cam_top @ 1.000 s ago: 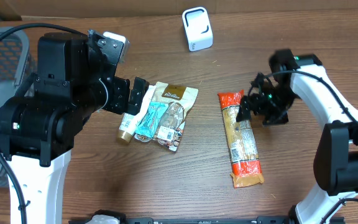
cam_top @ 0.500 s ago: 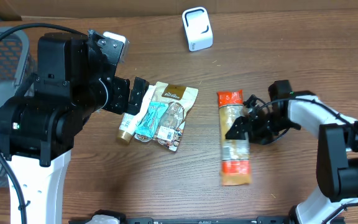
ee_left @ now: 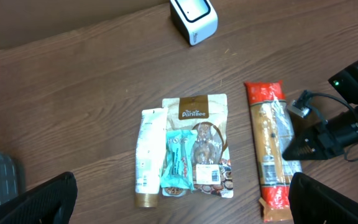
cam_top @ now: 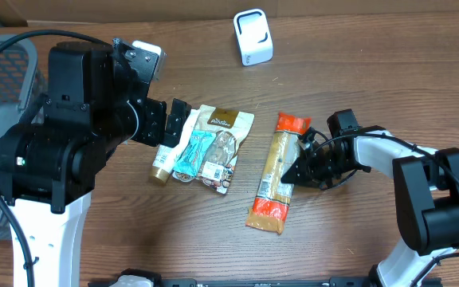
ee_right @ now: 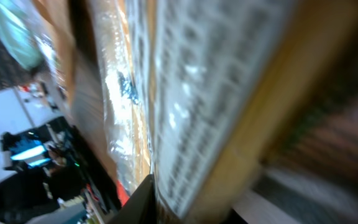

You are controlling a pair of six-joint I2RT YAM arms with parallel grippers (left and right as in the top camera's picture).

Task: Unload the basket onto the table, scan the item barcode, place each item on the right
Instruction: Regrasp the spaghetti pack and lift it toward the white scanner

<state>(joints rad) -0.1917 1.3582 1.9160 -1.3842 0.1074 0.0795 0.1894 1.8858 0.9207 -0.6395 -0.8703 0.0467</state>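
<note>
Now R pincer (cam_top: pixel 294 172) grips pasta pack (cam_top: pixel 270 182) at its edge; L pincer (cam_top: pixel 180 121) wide open.

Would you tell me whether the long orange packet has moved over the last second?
Yes. The packet has swung its lower end left, toward the snack pile.
</note>
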